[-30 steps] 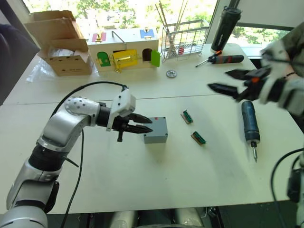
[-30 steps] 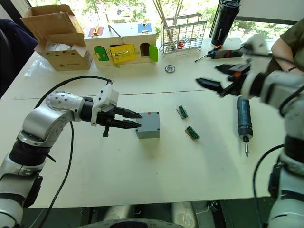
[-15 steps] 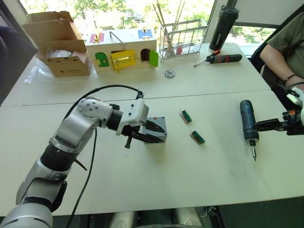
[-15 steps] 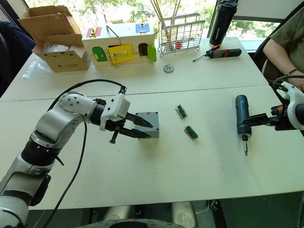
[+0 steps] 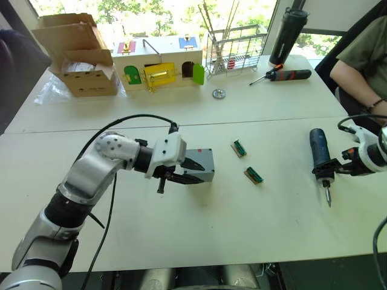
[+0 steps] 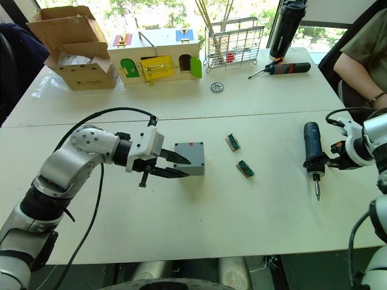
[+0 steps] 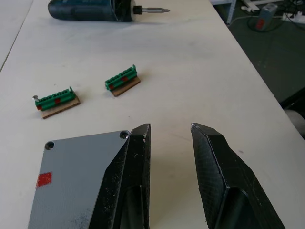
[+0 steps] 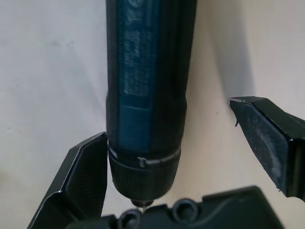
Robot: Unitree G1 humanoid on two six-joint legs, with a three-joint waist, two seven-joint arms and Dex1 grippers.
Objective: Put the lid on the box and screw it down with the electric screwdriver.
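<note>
Right wrist view: right gripper [image 8: 190, 157] sits over the bit end of the electric screwdriver [image 8: 145, 90], jaws spread wide, one finger touching the barrel near the collar, the other well clear. Not gripped yet. The tool lies flat on the white table [image 5: 199, 241] at the robot's right, bit pointing toward the near edge.

Left gripper [image 7: 169, 136] is at the box [image 5: 201, 165] mid-table, jaws apart with nothing between them; one finger lies over the edge of the lid [image 7: 78, 167]. The lid looks already seated on the box, corner holes showing, red mark on top.

Handling guess: the screwdriver is rigid, probably dense, with a smooth round barrel that may roll or twist in a two-finger pinch. Better to grab mid-barrel, near balance, not at the tapered collar. The box is light hard plastic and will likely slide under driving force, so brace its side walls.

Two green terminal blocks [image 5: 253, 175] lie between box and tool.
</note>
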